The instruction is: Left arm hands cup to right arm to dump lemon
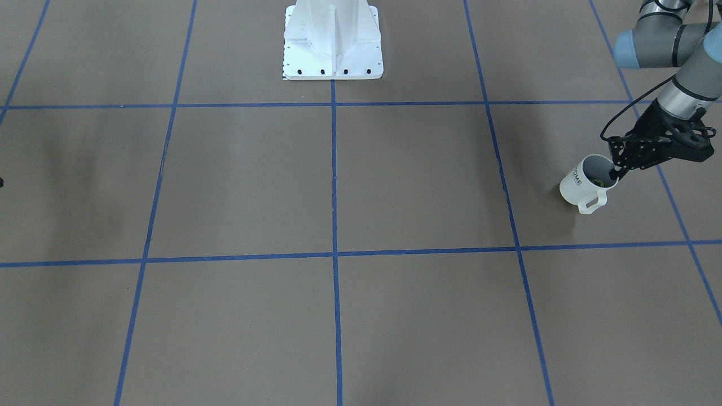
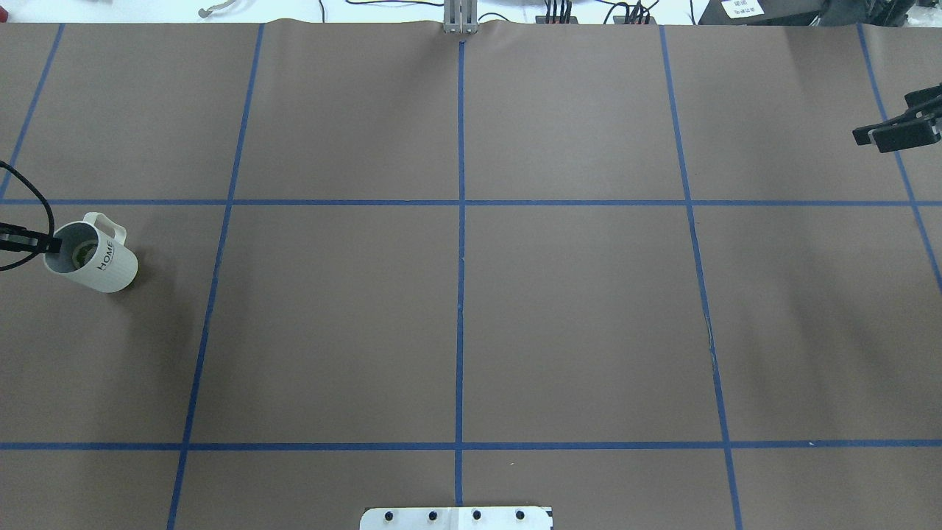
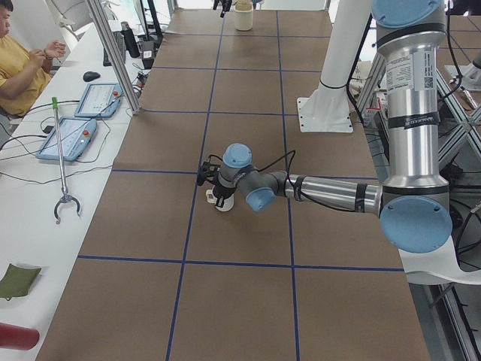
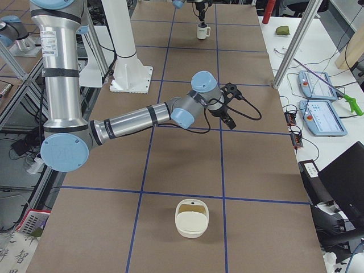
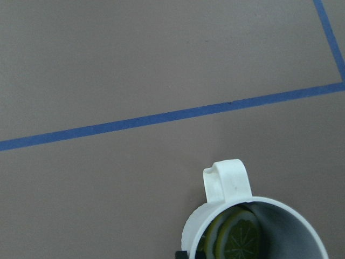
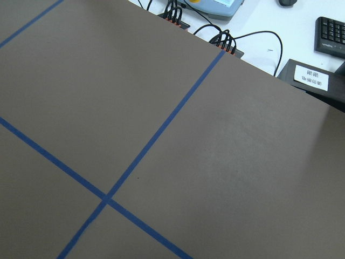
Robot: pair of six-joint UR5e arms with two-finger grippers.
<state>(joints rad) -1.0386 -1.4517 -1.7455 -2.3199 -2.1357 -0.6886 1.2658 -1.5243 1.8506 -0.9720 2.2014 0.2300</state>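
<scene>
- The cup (image 2: pixel 103 261) is at the far left end of the brown table (image 2: pixel 574 316), just outside the first blue tape line (image 2: pixel 212 294); its handle points away from the robot and the "HOME" lettering shows in the overhead view.
- The lemon (image 5: pixel 237 237) lies inside the cup against the grey wall; a slice pattern shows in the left wrist view.
- The left gripper (image 1: pixel 616 172) pinches the cup's rim on the side away from the table's middle; one finger dips inside and the outer one is hidden behind the wall, so the jaws stand only a wall's thickness apart.
- Whether the cup's base touches the table I cannot tell.
- The right gripper (image 2: pixel 883 136) hangs over the opposite end, well apart from the cup, with nothing in it; it is cut off by the overhead view's edge and seen side-on, but its fingers are wide open.
- A cream bowl (image 4: pixel 192 218) sits on the table at the right arm's end; the white pedestal (image 1: pixel 333 39) stands mid-table on the robot's side.
- Beside the table: a teach pendant (image 3: pixel 94 100), a grabber stick (image 3: pixel 60 162) and a seated person in yellow (image 3: pixel 15 64), who is cut off by the frame.
</scene>
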